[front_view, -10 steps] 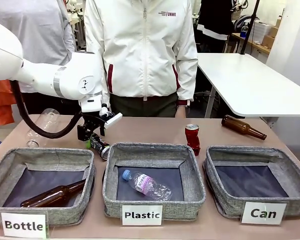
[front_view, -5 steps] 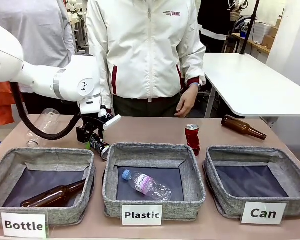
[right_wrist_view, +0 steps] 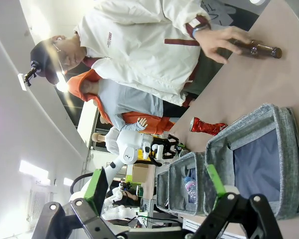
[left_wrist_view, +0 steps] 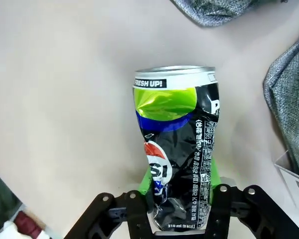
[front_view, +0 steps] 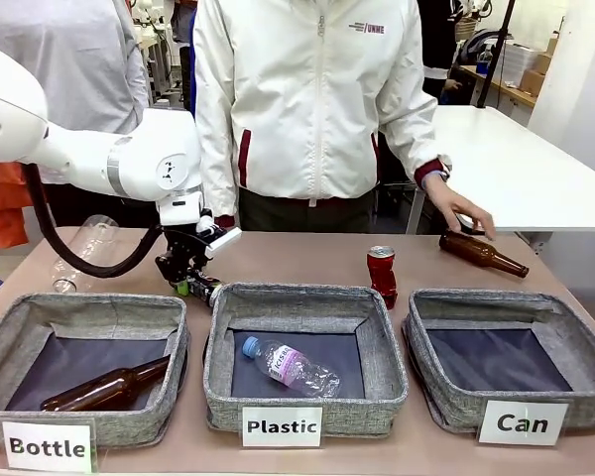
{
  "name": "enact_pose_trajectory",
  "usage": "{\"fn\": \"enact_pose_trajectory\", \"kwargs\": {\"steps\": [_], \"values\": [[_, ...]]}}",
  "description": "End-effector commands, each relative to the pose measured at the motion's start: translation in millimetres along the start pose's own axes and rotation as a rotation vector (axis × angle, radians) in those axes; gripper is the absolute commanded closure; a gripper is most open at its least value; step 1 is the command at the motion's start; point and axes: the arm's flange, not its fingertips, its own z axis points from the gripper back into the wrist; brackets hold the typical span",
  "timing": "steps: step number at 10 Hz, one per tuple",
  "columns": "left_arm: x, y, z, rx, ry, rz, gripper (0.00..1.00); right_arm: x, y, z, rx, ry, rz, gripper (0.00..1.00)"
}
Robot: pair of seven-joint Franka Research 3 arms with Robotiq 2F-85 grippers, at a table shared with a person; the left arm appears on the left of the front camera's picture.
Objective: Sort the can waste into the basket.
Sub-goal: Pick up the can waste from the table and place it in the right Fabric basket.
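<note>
The dark can (left_wrist_view: 177, 149), printed "FRESH UP!", sat pinched low near its base in the left gripper (left_wrist_view: 179, 181), by the "Plastic" basket (front_view: 218, 327). Whether it had cleared the table (front_view: 307, 258) I couldn't tell. Crumpled metal might slip on the long carry to the "Can" basket (front_view: 446, 402). The right gripper (right_wrist_view: 157, 184) hung spread, empty.
</note>
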Motion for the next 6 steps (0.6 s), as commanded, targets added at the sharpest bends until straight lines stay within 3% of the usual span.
{"fn": "enact_pose_trajectory", "kwargs": {"steps": [1,4,6], "values": [[-4,3,3,0.000,-0.034,-0.002,1.00,1,1,-1,0.022,-0.012,0.022,0.00],[-5,-21,39,0.129,-0.083,0.071,1.00,1,1,-1,0.022,-0.012,0.022,0.00],[3,-71,91,0.245,-0.161,0.271,1.00,1,1,-1,0.022,-0.012,0.022,0.00]]}}
